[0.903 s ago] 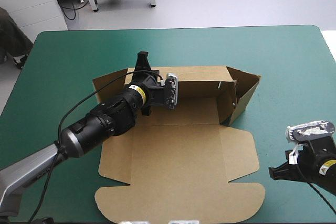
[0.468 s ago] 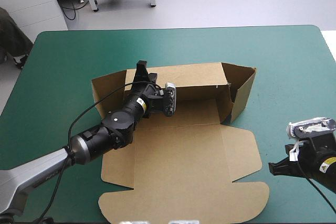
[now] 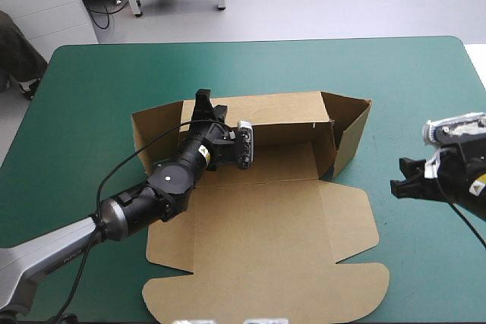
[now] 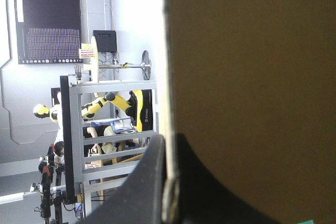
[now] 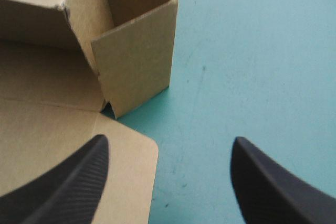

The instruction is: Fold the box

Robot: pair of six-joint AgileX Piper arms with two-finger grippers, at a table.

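Left of the table's (image 3: 99,81) centre, the left gripper (image 3: 203,104) clamps the top edge of the raised far wall of the box (image 3: 258,225). The lid lies flat toward the near edge. Bare teal-green cover separates its upright right end flap from the right gripper (image 3: 402,177), whose fingers are spread.

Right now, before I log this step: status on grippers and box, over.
Left gripper shut on the box, rear wall raised. Right gripper open beside the end flap. Nothing in the way.
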